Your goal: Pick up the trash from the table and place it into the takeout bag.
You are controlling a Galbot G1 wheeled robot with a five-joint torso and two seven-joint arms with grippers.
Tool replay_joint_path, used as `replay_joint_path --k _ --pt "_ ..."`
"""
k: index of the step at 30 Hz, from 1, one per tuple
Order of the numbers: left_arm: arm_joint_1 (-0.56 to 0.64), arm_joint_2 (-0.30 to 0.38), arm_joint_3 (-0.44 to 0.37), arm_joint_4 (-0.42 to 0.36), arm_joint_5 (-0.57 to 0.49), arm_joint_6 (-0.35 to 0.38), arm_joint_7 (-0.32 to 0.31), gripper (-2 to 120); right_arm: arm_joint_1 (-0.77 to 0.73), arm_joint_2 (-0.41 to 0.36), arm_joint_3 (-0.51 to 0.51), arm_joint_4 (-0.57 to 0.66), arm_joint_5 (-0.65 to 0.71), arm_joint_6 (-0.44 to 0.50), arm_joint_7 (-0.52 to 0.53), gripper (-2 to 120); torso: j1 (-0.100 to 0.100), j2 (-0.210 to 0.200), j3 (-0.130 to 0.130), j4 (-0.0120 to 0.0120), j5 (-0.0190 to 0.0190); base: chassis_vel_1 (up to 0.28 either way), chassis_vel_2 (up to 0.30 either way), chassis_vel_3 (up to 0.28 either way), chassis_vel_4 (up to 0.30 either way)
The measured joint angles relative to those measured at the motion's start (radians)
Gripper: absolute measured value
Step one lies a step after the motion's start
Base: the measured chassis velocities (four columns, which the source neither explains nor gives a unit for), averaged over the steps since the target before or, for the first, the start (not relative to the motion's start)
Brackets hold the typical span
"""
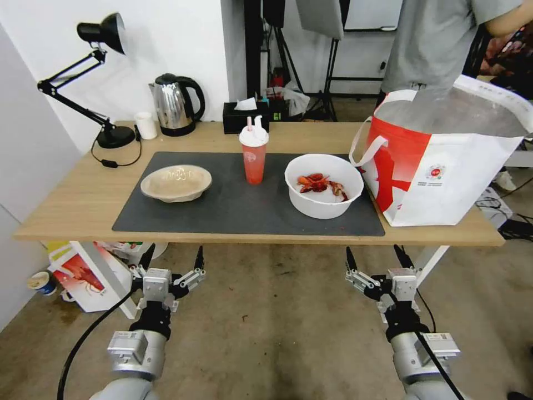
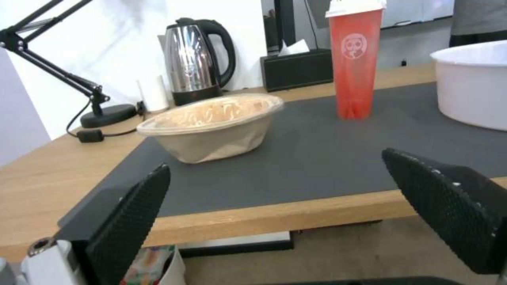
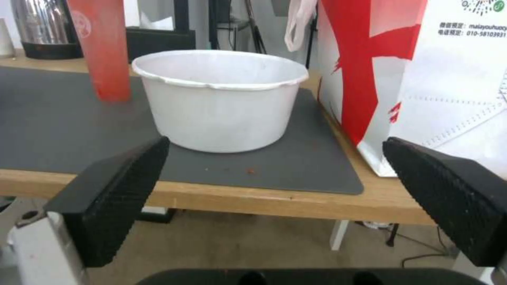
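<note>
- Sitting on the large dark grey mat (image 1: 233, 211) are all three pieces of trash: a shallow tan pulp bowl (image 1: 176, 183) toward the left, a red drink cup with a white lid (image 1: 254, 154) in the middle, and a deep white round bowl (image 1: 323, 185) holding red crayfish shells (image 1: 320, 184) toward the right.
- In the left wrist view, the tan pulp bowl (image 2: 214, 126) stands nearest, with the red cup (image 2: 354, 59) farther back on the mat.
- In the right wrist view, the white bowl (image 3: 221, 99) stands near the mat's front edge, a few red crumbs on the mat before it.
- The large boxy white takeout bag with broad red bands (image 1: 444, 161) stands upright and open at the right end of the long light-wood table (image 1: 72, 205), just beside the white bowl, its silver lining visible.
- The left gripper (image 1: 172, 259) hangs below the table's front edge, in front of the tan bowl, jaws apart and holding nothing.
- The right gripper (image 1: 376, 258) hangs likewise below the edge, in front of the white bowl and bag, jaws spread and empty.
- Along the back of the table stand a black desk lamp (image 1: 89, 83), a small plain white cup (image 1: 146, 125), a steel electric kettle (image 1: 173, 105) and a black tissue box (image 1: 245, 115).
- On the floor under the table's left end lies a white box printed with a red crayfish (image 1: 89, 278).
</note>
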Motion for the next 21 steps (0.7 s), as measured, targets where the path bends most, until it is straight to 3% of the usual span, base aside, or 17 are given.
replay_joint_path --k 18,21 --pt "0.000 0.000 0.000 0.000 0.000 0.000 0.000 100 0.009 -0.005 0.004 0.004 0.009 0.000 0.001 100 0.000 0.000 0.000 0.0000 0.0000 0.000 0.000 0.000 0.000" --pt "0.000 0.000 0.000 0.000 0.000 0.000 0.000 100 0.078 -0.041 0.049 0.049 0.080 0.009 0.014 100 0.000 0.000 0.000 0.0001 -0.0001 0.000 0.000 0.000 0.000"
